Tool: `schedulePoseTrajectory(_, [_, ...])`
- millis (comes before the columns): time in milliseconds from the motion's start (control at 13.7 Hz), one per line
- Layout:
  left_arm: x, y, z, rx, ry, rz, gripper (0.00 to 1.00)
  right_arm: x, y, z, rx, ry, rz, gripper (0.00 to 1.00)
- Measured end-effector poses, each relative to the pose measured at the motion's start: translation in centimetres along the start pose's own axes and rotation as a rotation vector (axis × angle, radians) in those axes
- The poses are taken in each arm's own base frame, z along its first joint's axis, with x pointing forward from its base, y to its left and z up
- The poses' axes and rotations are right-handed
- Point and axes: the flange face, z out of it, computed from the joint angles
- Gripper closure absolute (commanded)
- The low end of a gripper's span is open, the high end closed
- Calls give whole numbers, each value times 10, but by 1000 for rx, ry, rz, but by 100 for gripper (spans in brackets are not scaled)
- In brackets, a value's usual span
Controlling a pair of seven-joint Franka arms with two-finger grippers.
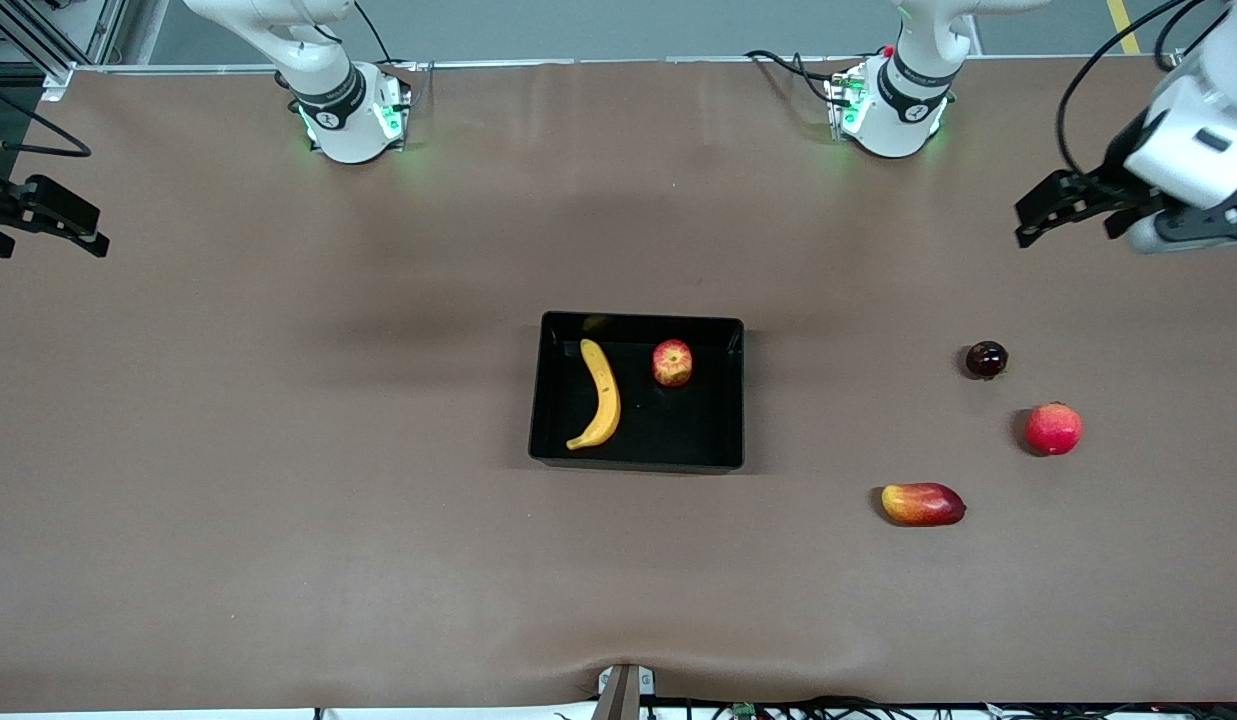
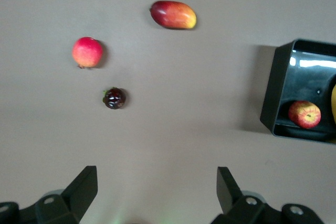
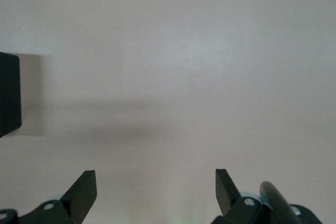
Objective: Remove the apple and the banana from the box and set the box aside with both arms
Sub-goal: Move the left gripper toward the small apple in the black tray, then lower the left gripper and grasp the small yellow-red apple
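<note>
The box [image 1: 638, 392] sits near the centre of the table [image 1: 278, 500], well apart from every edge. The banana [image 1: 600, 394] lies flat inside it, along the wall toward the right arm's end. The apple [image 1: 672, 362] rests beside the banana, in the part of the box farther from the front camera. Both fruits lie loose and apart, so each can probably be lifted without disturbing the other.

The left end effector [image 1: 1063, 210] hangs over the table at the left arm's end, fingers spread and empty. The right end effector [image 1: 38, 215] hangs over the table at the right arm's end, also spread and empty. Both are clear of the box, leaving open access from above.

Three other fruits lie toward the left arm's end: a dark round fruit [image 1: 986, 359], a pink-red round fruit [image 1: 1053, 428] and a mango-like fruit [image 1: 923, 504]. They limit free space for setting the box aside there.

The left arm is already moving, but nothing is held yet.
</note>
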Motion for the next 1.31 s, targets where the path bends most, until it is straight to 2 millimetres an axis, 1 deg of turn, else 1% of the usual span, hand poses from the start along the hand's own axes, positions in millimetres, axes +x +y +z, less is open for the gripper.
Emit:
schedulePoseTrajectory(73, [2,20,13,6,-24,6,0,0,0,1,0,-1,0,0])
schedulePoseTrajectory(219, [6,80,50,12,-64,-6,0,2,0,2,0,-4,0,0])
schedulePoseTrajectory(365, [9,140,87,-4,-69,-21,0,2,0,4,0,-7,0,0])
schedulePoseTrajectory(438, [9,167,107,-3,-61,-28,0,3,0,4,0,-7,0,0])
schedulePoseTrajectory(657, [6,243,167,-20,-22,-79,0,3,0,4,0,-7,1,0])
schedulePoseTrajectory(730, [5,264,188,-34,-6,-84,0,3,1,4,0,-7,1,0])
schedulePoseTrajectory(876, [4,295,232,-40,22,-62,0,3,1,4,1,-7,1,0])
schedulePoseTrajectory(1021, [3,316,275,-26,28,-48,0,3,1,4,0,-7,1,0])
schedulePoseTrajectory(1167, [8,327,309,-8,14,-31,0,3,1,4,0,-7,1,0])
schedulePoseTrajectory(1313, [8,339,333,-14,-4,-17,0,3,0,4,0,-7,0,0])
